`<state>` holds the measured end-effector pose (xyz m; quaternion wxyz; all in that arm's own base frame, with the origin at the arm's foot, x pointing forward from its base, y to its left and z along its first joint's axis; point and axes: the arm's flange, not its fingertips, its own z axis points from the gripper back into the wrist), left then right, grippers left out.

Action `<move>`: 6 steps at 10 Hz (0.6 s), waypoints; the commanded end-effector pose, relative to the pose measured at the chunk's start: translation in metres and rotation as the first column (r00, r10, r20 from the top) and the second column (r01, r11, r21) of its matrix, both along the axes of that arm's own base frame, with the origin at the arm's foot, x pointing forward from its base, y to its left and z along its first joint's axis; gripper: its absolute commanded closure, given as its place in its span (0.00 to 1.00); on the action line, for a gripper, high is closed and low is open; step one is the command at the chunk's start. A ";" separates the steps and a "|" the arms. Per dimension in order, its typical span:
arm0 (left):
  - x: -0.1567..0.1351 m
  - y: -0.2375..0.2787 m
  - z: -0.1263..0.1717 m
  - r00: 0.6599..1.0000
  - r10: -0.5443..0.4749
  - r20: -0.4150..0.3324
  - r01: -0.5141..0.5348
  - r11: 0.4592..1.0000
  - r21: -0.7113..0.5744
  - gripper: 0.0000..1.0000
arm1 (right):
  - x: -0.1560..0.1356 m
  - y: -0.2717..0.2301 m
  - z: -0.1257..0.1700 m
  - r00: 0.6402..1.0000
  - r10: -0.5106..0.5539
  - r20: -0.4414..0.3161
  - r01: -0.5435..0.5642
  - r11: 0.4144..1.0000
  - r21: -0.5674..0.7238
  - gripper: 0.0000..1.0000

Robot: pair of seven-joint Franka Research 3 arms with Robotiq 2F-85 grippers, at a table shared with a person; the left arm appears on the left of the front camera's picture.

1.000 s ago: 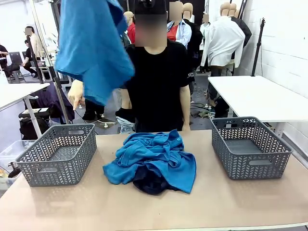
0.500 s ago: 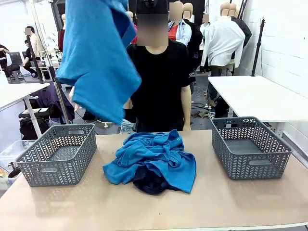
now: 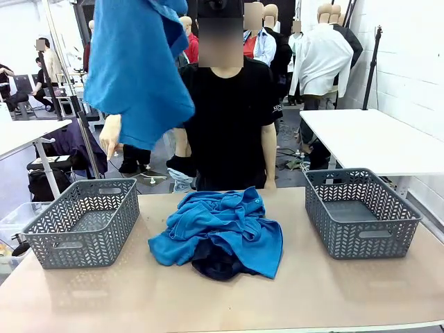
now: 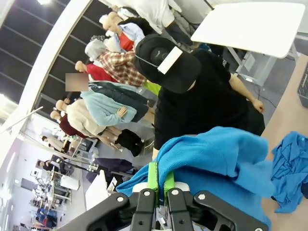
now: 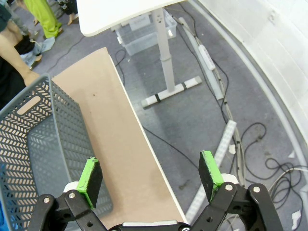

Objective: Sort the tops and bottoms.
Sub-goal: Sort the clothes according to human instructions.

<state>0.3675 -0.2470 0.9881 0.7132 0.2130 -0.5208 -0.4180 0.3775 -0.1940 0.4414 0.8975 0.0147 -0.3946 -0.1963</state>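
One top (image 3: 135, 62) hangs high over the far-left corner of the bench (image 3: 333, 298), pinched in the clenched left gripper (image 4: 160, 178), apparently raised to clear the left basket (image 3: 90, 246). Remaining tops (image 3: 229, 222) cover the bottoms (image 3: 211, 267) at bench centre. Right gripper (image 5: 150, 175) gapes empty.

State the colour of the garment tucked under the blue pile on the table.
The bottoms are very dark navy, clearest in front view.
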 end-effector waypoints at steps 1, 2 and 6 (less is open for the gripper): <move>0.007 0.025 -0.006 0.999 0.045 -0.001 -0.045 0.998 -0.031 1.00 | 0.001 0.003 0.000 1.000 -0.016 -0.001 0.016 1.000 0.014 0.00; 0.013 0.047 -0.017 0.997 0.076 0.011 -0.075 0.996 -0.053 1.00 | 0.001 0.003 0.000 1.000 -0.016 -0.001 0.016 1.000 0.014 0.00; 0.008 0.123 -0.064 0.973 0.228 -0.037 -0.231 0.962 -0.145 1.00 | 0.001 0.003 0.000 1.000 -0.016 -0.001 0.016 1.000 0.014 0.00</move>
